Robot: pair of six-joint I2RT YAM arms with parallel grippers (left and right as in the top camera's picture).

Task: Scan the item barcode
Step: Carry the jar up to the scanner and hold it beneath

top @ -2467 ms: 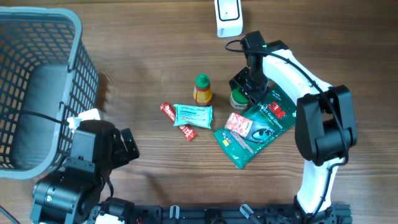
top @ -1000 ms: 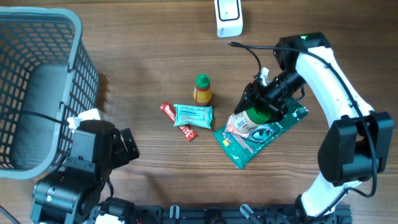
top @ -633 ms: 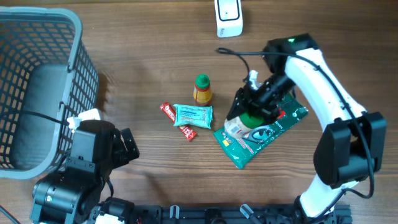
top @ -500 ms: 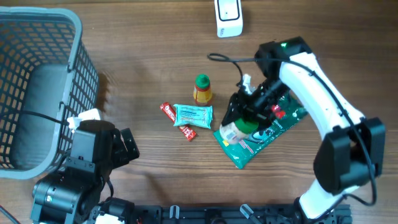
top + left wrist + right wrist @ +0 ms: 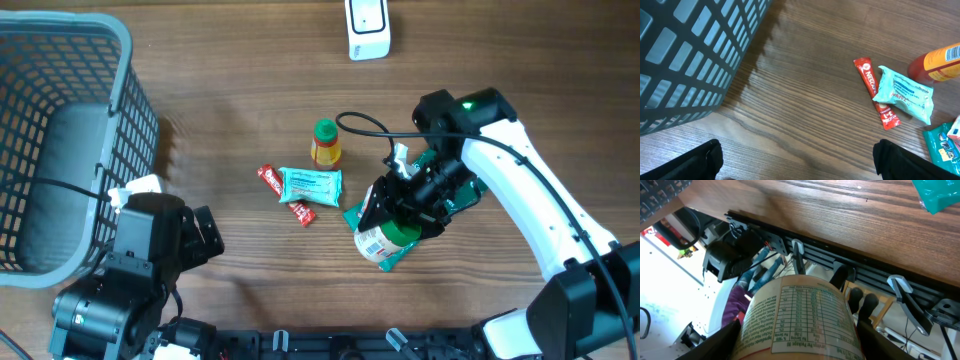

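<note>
The item is a small jar (image 5: 381, 238) with a green lid and a pale label, lifted and tipped on its side over the green packet (image 5: 466, 188). My right gripper (image 5: 398, 214) is shut on it, a finger on each side. In the right wrist view the jar (image 5: 800, 317) fills the bottom, nutrition table facing the camera, and no barcode shows. A white scanner (image 5: 367, 28) stands at the table's far edge. My left gripper (image 5: 800, 165) hangs open over bare wood at the front left, nothing between its fingers (image 5: 702, 161).
A grey basket (image 5: 60, 130) takes up the left side. An orange bottle with a green cap (image 5: 325, 143), a teal pouch (image 5: 311, 185) and a red stick pack (image 5: 270, 177) lie mid-table. The right wrist view looks past the table's front edge (image 5: 805, 237).
The right gripper lifted the jar from beside the orange bottle, brought it toward the table's front and tipped it over. The left arm stayed still.
</note>
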